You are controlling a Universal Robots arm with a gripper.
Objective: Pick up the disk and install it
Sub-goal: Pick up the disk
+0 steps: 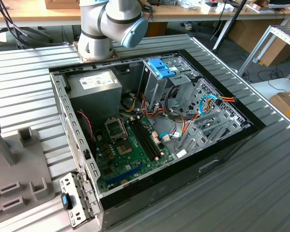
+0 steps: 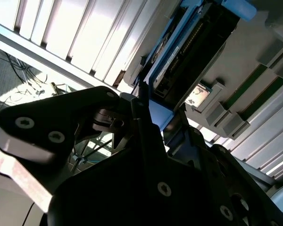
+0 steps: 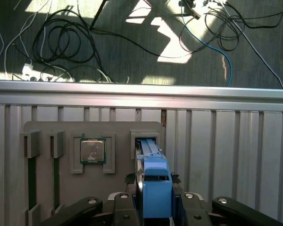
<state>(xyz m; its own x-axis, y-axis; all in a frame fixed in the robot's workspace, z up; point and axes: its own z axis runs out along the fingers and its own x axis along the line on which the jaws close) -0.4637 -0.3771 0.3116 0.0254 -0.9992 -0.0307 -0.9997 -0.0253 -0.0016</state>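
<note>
The disk (image 3: 153, 188) is a flat drive in a light-blue carrier. It stands on edge, its far end in a slot of the grey holder plate (image 3: 118, 129). In the first wrist view my gripper (image 3: 152, 180) has a black finger pressed on each side of the blue carrier, shut on it. The second wrist view shows the disk (image 2: 191, 44) edge-on beyond the gripper (image 2: 155, 110), with the blue rail running between the fingers. The open computer case (image 1: 253, 126) lies in the middle of the exterior view, its silver drive cage (image 1: 157, 87) at the back.
The holder plate also carries a square processor chip (image 3: 93, 151) and narrow slots (image 3: 32, 176). Loose cables (image 3: 61, 37) lie on the floor beyond the ribbed table's edge (image 3: 141, 87). Inside the case are a grey power supply (image 1: 94, 84) and a green motherboard (image 1: 130, 145).
</note>
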